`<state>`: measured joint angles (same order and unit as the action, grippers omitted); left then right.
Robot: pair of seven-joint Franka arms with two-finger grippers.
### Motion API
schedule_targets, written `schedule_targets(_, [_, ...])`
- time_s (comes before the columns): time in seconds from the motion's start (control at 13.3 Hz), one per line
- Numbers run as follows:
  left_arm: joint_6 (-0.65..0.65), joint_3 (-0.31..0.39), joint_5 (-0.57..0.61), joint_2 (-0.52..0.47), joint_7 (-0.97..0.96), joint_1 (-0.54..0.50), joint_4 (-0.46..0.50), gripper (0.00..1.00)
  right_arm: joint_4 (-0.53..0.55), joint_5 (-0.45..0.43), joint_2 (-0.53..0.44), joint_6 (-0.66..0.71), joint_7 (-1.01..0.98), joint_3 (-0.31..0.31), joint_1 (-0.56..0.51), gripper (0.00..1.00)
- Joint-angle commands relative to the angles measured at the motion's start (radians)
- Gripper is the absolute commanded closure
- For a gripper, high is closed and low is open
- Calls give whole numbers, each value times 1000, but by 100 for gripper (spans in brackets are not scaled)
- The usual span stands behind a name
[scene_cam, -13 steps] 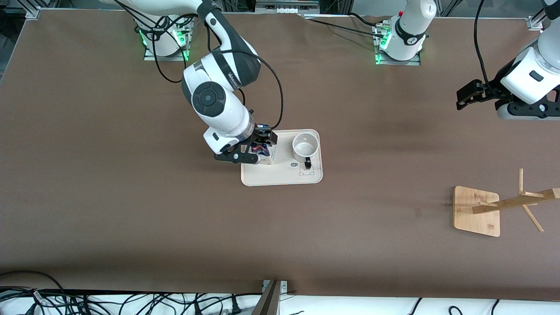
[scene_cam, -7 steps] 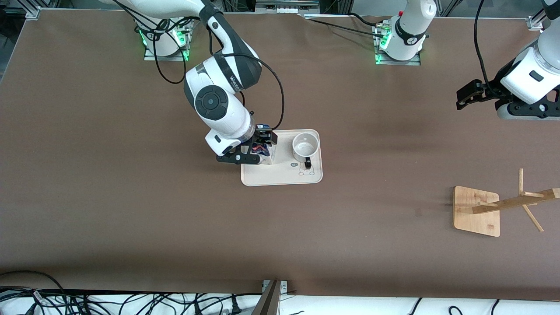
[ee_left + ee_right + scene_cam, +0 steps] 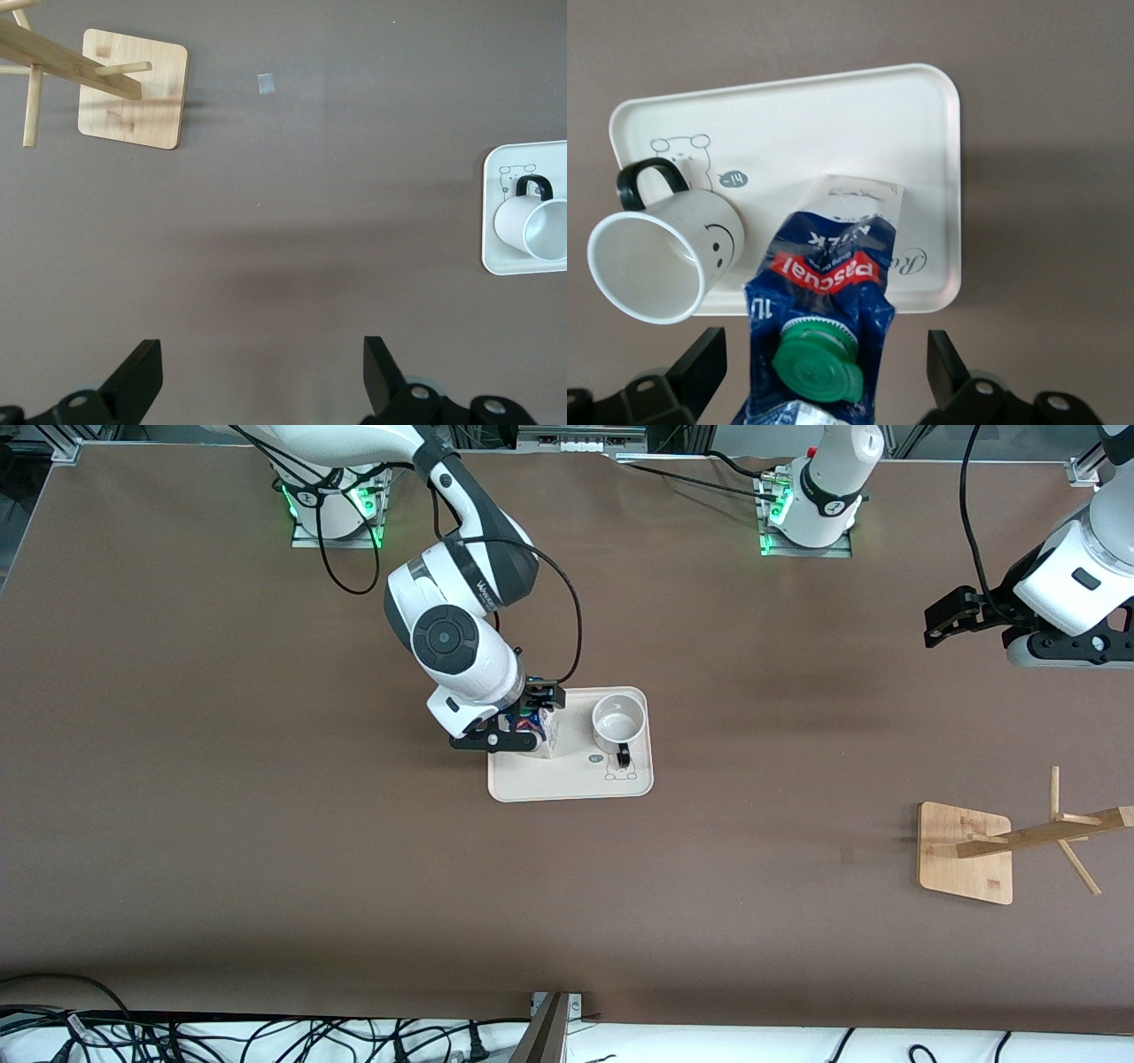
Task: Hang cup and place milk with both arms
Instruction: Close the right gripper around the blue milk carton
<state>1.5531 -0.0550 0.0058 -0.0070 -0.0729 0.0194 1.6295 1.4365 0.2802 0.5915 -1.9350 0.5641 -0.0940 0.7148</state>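
The milk carton (image 3: 538,732), blue and white with a green cap, stands on the cream tray (image 3: 567,781) beside the white cup (image 3: 618,721). The cup's black handle points toward the front camera. My right gripper (image 3: 524,723) is open, its fingers either side of the carton's top with gaps on both sides. The right wrist view shows the carton (image 3: 824,283) between the fingers of the right gripper (image 3: 819,372), the smiley cup (image 3: 664,257) and the tray (image 3: 833,115). My left gripper (image 3: 944,623) waits open and empty, high over the left arm's end of the table; it also shows in the left wrist view (image 3: 261,372).
A wooden cup rack (image 3: 966,855) with a square base and pegs stands at the left arm's end, nearer the front camera. It shows in the left wrist view (image 3: 133,88), along with the cup (image 3: 532,232) on the tray (image 3: 494,212). Cables run along the table's front edge.
My right arm has shifted a little toward the tray, bringing its open gripper closer around the milk carton. The left arm, cup and carton have not moved.
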Motion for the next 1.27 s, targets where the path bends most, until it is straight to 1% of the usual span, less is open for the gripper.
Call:
schedule_targets(0.0, [-18, -2, -4, -7, 1, -1, -13, 0, -7, 20, -1, 25, -26, -6, 2, 0])
schedule_targets(0.38, [-18, 0, -6, -7, 4, -1, -13, 0, -8, 24, -1, 25, -62, -6, -5, 0])
schedule_targets(0.53, [-18, 0, -6, -7, 4, -1, -13, 0, -13, 25, -1, 25, -53, -6, 0, 0])
schedule_targets(0.75, [-18, 0, -4, -7, 5, 1, -13, 0, -14, 57, -4, 15, 43, -6, 5, 0])
schedule_targets(1.2, [-21, -2, -4, -5, 4, 2, -13, 0, -13, 60, 8, 11, 39, -7, -18, 0])
